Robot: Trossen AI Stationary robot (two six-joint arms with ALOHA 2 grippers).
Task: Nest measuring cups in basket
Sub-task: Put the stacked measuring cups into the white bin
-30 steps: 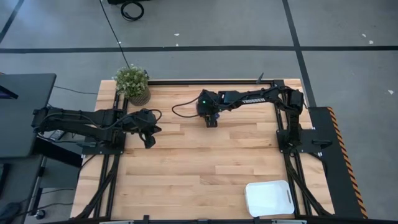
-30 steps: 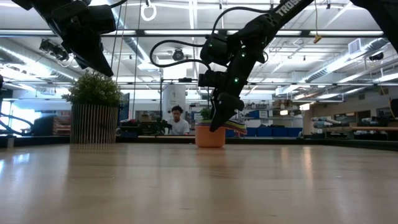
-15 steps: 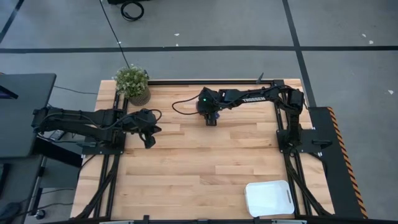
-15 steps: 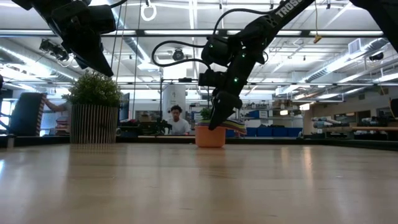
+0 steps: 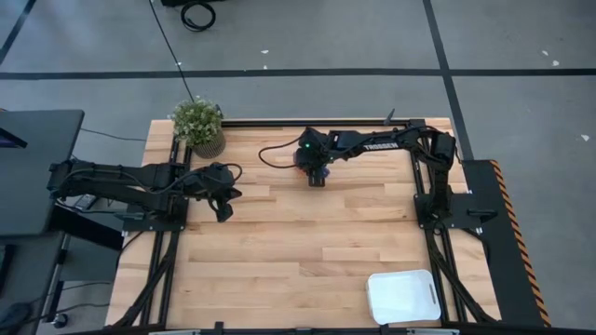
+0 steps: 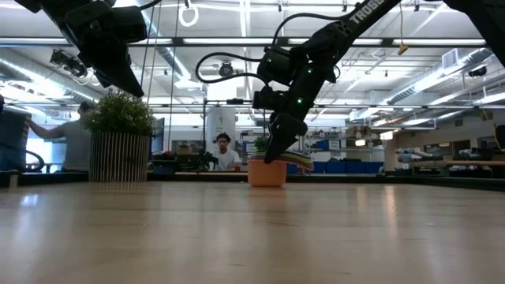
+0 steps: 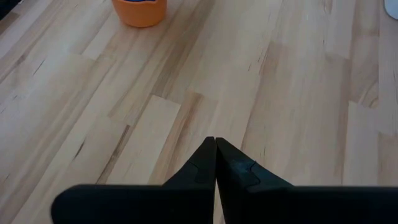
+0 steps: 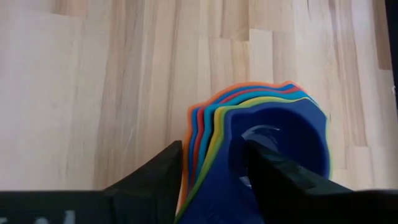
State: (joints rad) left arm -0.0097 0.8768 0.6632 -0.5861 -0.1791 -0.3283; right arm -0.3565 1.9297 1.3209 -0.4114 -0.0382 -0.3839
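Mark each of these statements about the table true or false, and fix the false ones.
1. The cups sit nested in one stack on the wood. True.
2. The basket already holds the cups. False: it lies apart at the table's near right corner, and the cups stand far from it, under the right gripper.
3. The right gripper straddles the stack's wall, one finger inside the dark blue cup, one outside. True.
4. The left gripper is wide open. False: its fingers are pressed together, with nothing between them.
5. The plant stands at the table's far left corner. True.
6. The left gripper hovers over the basket. False: it is over bare wood on the left side.
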